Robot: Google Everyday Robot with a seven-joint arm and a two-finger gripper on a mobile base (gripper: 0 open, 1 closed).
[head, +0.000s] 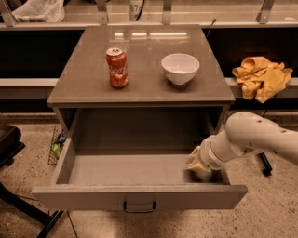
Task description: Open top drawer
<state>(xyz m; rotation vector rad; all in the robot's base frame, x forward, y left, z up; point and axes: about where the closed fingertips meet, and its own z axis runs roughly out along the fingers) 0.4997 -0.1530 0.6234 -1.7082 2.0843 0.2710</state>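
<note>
The top drawer [139, 197] stands well out from under the front edge of the bench [153, 89]. Its flat front panel is the part nearest the camera, with the small dark bar handle [138, 206] at the panel's centre. Inside I see only a plain grey floor and grey walls, apart from my own gripper.

My gripper [198, 162] is down inside the drawer at its right end, below the bench's front right corner and just behind the front panel, close to the right wall. It is shut; whether it is holding anything thin, I cannot tell. My white arm [260, 135] reaches in from the right, passing below the bench's right edge.

On the bench top, a red soda can [117, 68] stands upright toward the left edge. A white bowl [180, 68] sits toward the right edge, level with the can and well apart from it.

Beyond the right edge a crumpled yellow cloth [260, 77] lies on a ledge. Past the back left corner there is a pale plastic bag [36, 10]. On the floor by the left edge lies something green [57, 149].
</note>
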